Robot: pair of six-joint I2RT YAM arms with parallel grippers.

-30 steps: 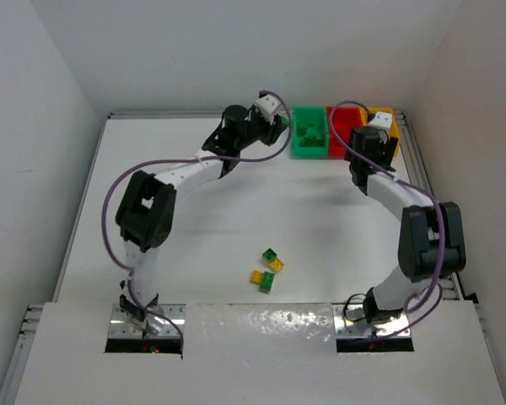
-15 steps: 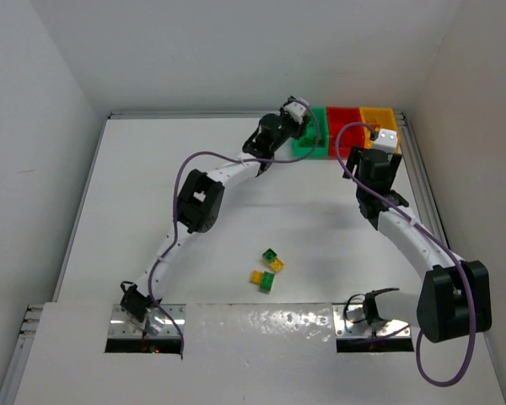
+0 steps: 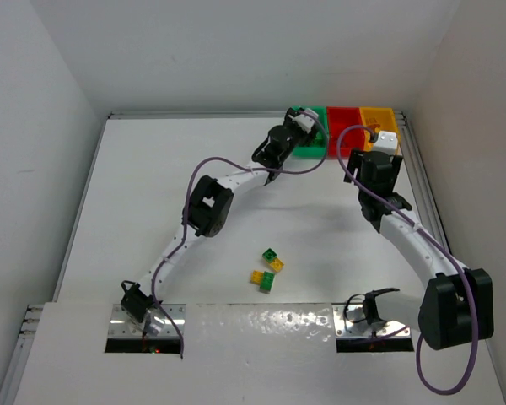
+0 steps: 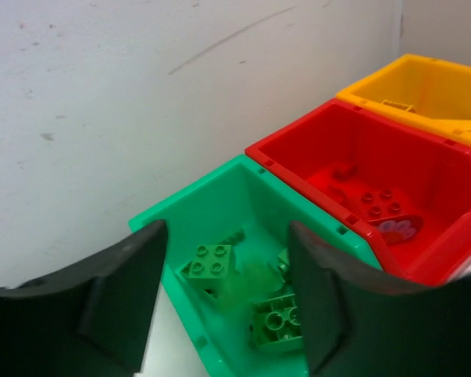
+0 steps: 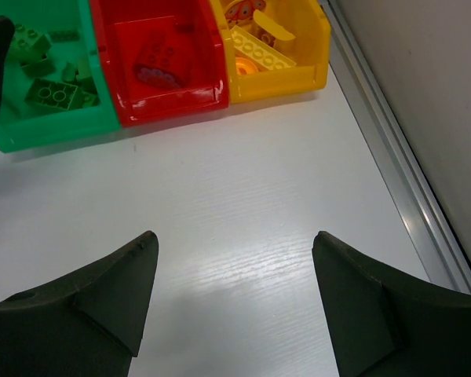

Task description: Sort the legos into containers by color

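— Stretching right across, is the left arm point(image 3: 207, 207)?
— Yes, from the near edge to the far edge of the table point(image 3: 152, 186), mostly left of its middle, elbow bent mid-table. The left gripper point(image 4: 226, 236) hangs over the green bin point(image 4: 188, 206), fingers point(image 4: 118, 290) spread and empty.
— And the other?
— The right arm point(image 3: 413, 240) runs up the right edge. The right gripper point(image 5: 231, 243) is parted too, holding nothing, well above the table just short of the bins.
— Changed from a second ago?
— The left gripper was beside the green bin's left wall then; now it is above it, and the elbow has swung rightward. The right gripper stood at the red bin point(image 5: 161, 98) and yellow bin point(image 5: 282, 78); it has drawn back toward the near edge. The loose cluster point(image 3: 268, 272) has not moved.
— Where is everything?
— In the green bin lie green bricks point(image 4: 208, 263), with a green smear among them too blurred to tell. A red brick point(image 5: 161, 59) is in the red bin, yellow pieces point(image 5: 255, 47) in the yellow. The cluster, green and yellow, sits mid-table toward the near edge.
— Surfaces?
— Glossy plastic bins, studded bricks, matte black fingers, a white table with faint grain.
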